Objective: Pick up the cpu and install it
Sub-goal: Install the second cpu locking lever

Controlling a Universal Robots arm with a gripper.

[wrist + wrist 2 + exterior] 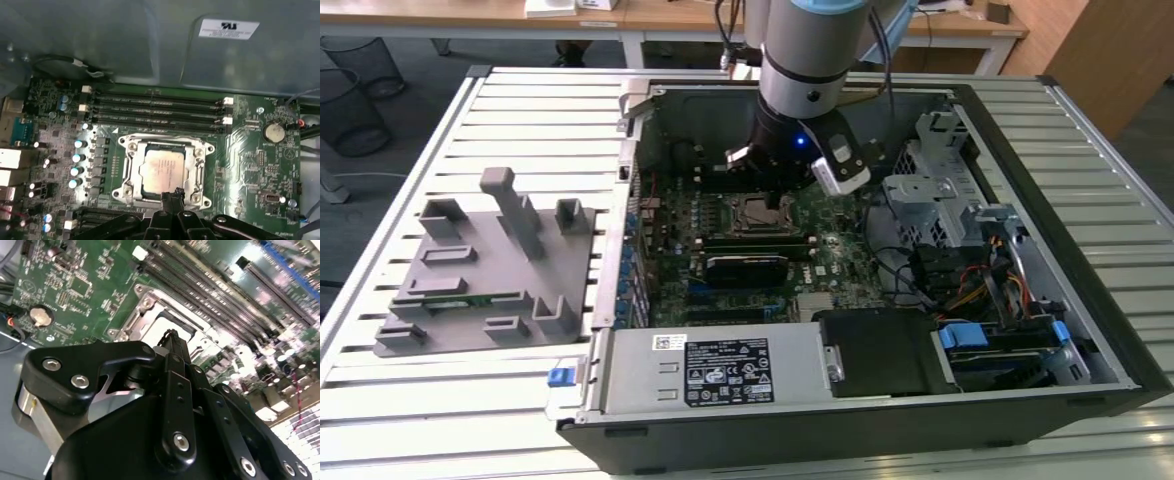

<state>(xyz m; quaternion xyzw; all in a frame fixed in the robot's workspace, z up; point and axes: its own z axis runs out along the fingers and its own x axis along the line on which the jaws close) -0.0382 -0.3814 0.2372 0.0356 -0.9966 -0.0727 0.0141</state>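
Note:
The cpu [162,169], a flat square chip with a silver-grey top, lies flat inside the motherboard socket [127,167], ringed by the socket's metal frame. My gripper [175,194] hangs just above the socket's edge. Its black fingertips are pressed together, shut, with nothing between them. In the second wrist view the gripper [170,337] points down at the socket frame [145,302]. In the exterior view the arm reaches down into the open computer case, with the gripper [771,188] right over the socket [761,213].
Memory slots [155,107] run along one side of the socket, and a coin battery [274,132] sits nearby. A drive cage [934,190], cables [961,270] and a power supply [707,370] crowd the case. At the exterior view's left, a grey fixture tray [487,265] holds a green memory stick [474,297].

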